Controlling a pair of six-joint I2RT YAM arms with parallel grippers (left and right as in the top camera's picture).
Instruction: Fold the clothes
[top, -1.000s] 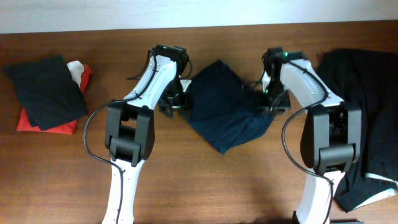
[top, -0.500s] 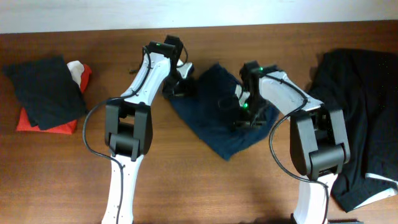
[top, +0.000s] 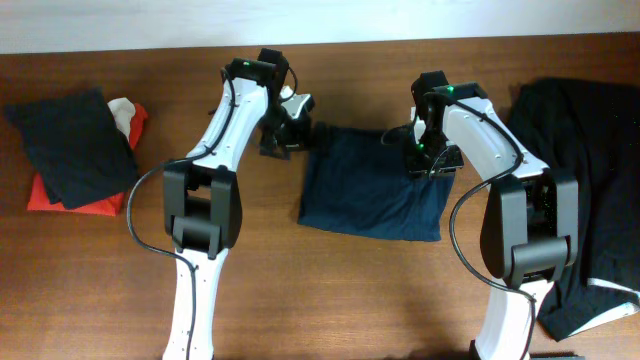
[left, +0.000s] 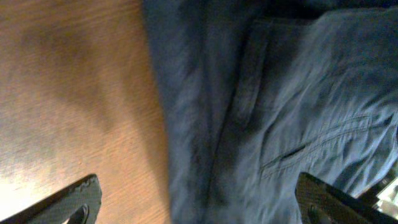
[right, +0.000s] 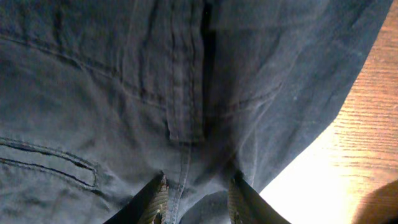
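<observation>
Shorts (top: 370, 185) lie flat on the table (top: 330, 290). At their far right corner my right gripper (right: 198, 199) hangs part open over the fabric. At their far left corner my left gripper (left: 202, 202) hangs spread wide, holding nothing. The black garment (top: 590, 150) sprawls to their right.

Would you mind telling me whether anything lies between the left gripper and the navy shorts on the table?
Nothing visible does. The left gripper hangs with jaws open at the edge of the navy shorts, with only cloth and bare table under it.
</observation>
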